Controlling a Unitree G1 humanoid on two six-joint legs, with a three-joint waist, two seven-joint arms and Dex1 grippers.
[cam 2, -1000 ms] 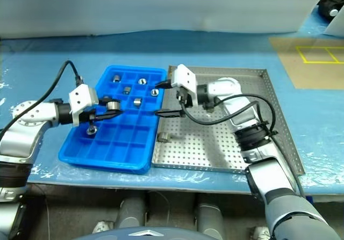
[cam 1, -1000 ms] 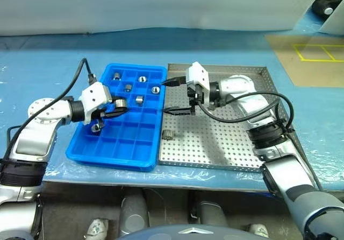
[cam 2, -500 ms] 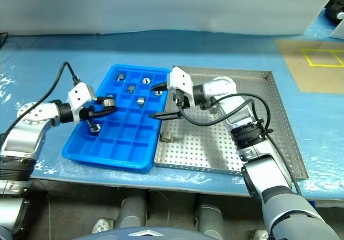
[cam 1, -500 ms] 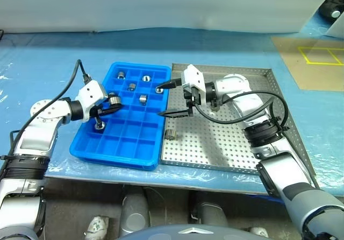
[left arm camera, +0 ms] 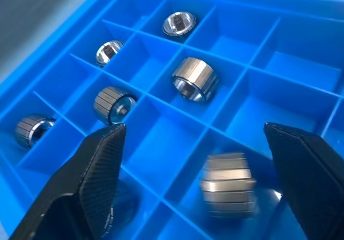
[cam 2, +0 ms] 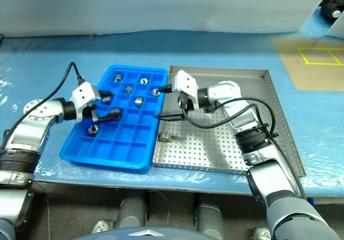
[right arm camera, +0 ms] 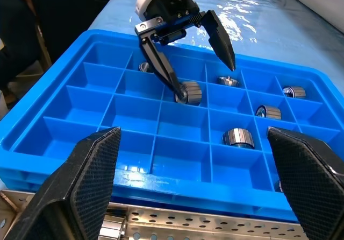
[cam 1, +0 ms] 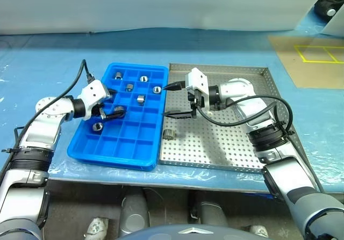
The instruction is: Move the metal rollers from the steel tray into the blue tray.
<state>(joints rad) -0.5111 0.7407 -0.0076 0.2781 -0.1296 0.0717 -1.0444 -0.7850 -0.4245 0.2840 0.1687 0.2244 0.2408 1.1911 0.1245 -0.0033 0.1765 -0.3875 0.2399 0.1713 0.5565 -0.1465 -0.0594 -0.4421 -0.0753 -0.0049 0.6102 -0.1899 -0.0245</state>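
Head cameras: a blue tray with a grid of square compartments sits on a blue-covered surface, its long side touching a perforated steel tray on its right. Several small metal rollers lie in the far compartments of the blue tray. One roller lies on the steel tray, near the edge next to the blue tray. The left end effector hangs over the left half of the blue tray, fingers spread, with a roller just at its tips. The right end effector hovers above the seam between the two trays, fingers spread and holding nothing.

Left wrist camera: two black fingers stand wide apart over the compartments. A blurred roller lies between them, with no finger touching it. Five more rollers sit in compartments beyond.

Right wrist camera: the right arm's fingers frame the blue tray. Across it, the left end effector is spread, one fingertip beside a roller.
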